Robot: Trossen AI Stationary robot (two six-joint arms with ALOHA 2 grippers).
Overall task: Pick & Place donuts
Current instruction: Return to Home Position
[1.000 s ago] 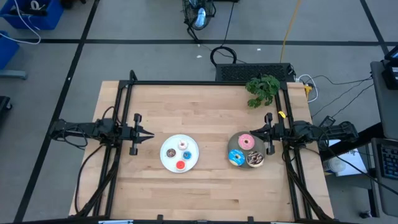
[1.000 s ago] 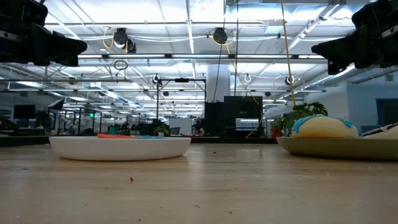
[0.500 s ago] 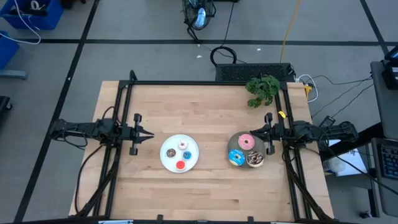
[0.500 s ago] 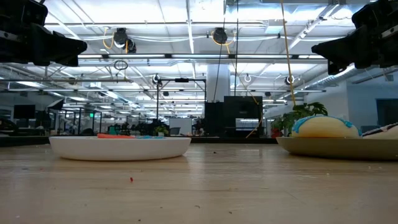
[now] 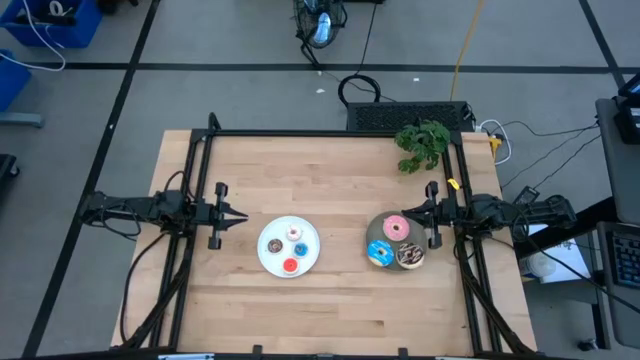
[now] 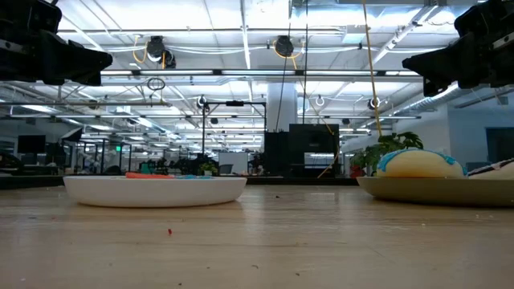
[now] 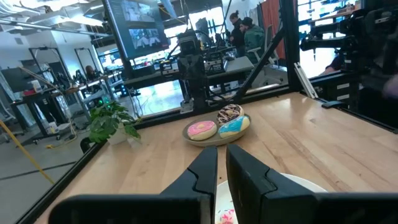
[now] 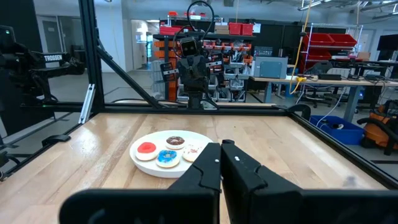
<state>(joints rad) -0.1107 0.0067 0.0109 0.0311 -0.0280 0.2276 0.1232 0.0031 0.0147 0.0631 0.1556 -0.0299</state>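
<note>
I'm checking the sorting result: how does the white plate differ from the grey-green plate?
The white plate is bright white and lies nearer the left hand; the grey-green plate is duller and lies nearer the right hand. The white plate holds four small donuts; the grey-green plate holds three larger donuts. Both are round and rest flat on the table.

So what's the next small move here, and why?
Probably none, just stop: the big donuts sit on the darker plate, the small donuts on the white plate, and the left gripper is slightly open and the right gripper shut, both empty, off both plates.
</note>
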